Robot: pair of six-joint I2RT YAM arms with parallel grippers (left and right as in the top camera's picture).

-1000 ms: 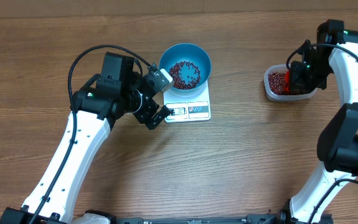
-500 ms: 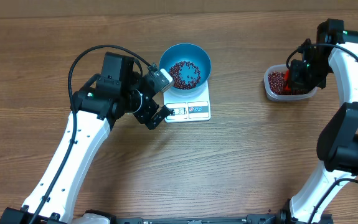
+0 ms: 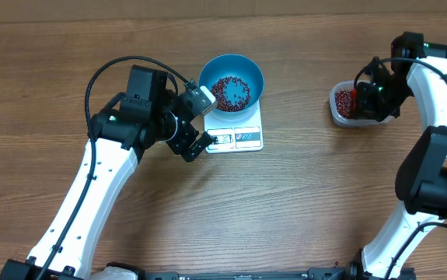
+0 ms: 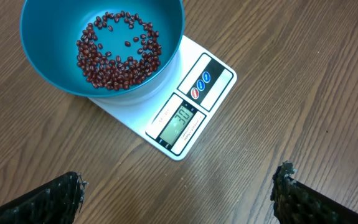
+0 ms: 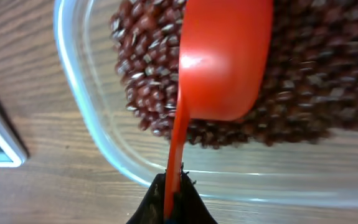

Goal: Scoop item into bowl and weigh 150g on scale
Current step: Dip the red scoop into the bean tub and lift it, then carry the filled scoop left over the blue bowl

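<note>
Over the clear plastic tub (image 5: 98, 140), the right gripper (image 5: 172, 200), clamped on a red plastic scoop (image 5: 225, 56), looks set to load small dark red-brown beans (image 5: 144, 81). Next comes a level carry to the thinly filled round blue plastic bowl (image 4: 166, 37) on the flat white scale (image 4: 219, 93), where the left gripper (image 4: 179, 199) gapes empty.

The table (image 3: 301, 202) is mid-brown wood with darker streaky grain. The bowl (image 4: 48, 37) is bright blue, and the beans (image 4: 117, 53) in it are dark maroon. The scale (image 4: 135, 118) is white, with a black-framed, pale grey-green display (image 4: 180, 123) showing dark digits and a black strip with one red and two blue buttons (image 4: 201, 85). The scoop (image 5: 225, 56) is glossy orange-red. The tub (image 5: 91, 118) is clear. The arms (image 3: 91, 194) are white with black joints.
</note>
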